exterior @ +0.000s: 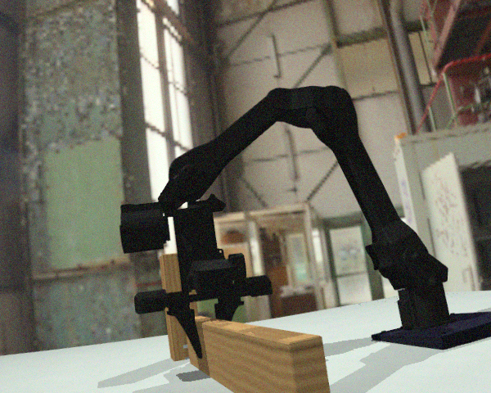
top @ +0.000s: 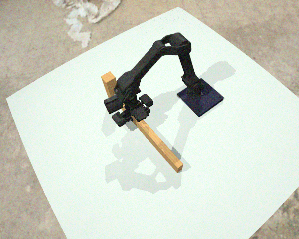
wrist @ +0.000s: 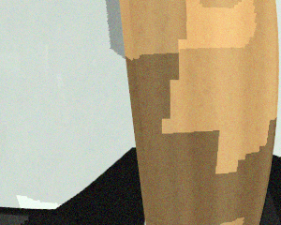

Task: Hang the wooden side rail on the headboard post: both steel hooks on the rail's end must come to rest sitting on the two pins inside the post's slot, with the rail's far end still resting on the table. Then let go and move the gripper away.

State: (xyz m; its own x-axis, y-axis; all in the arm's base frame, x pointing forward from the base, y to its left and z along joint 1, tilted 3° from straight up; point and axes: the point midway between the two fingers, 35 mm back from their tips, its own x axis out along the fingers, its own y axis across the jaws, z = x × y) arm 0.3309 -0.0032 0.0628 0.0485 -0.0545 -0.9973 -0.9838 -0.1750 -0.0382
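Note:
The wooden side rail (top: 158, 144) (exterior: 254, 353) (wrist: 225, 94) runs from beside the post toward the front. Its far end is low, at or near the table (top: 222, 167). My gripper (top: 134, 119) (exterior: 212, 338) (wrist: 177, 153) points down and is shut on the rail near its post end, one finger on each side. The upright headboard post (top: 108, 79) (exterior: 170, 274) stands just beyond that end, partly behind the gripper. A narrow gap shows between post and rail in the exterior view. The hooks, pins and slot cannot be made out clearly. Whether the held end is lifted is unclear.
The dark blue base plate (top: 210, 98) (exterior: 474, 323) of the arm lies to the right of the post and rail in the top view. The arm arches over the table between its base and the rail. Its shadows fall across the table.

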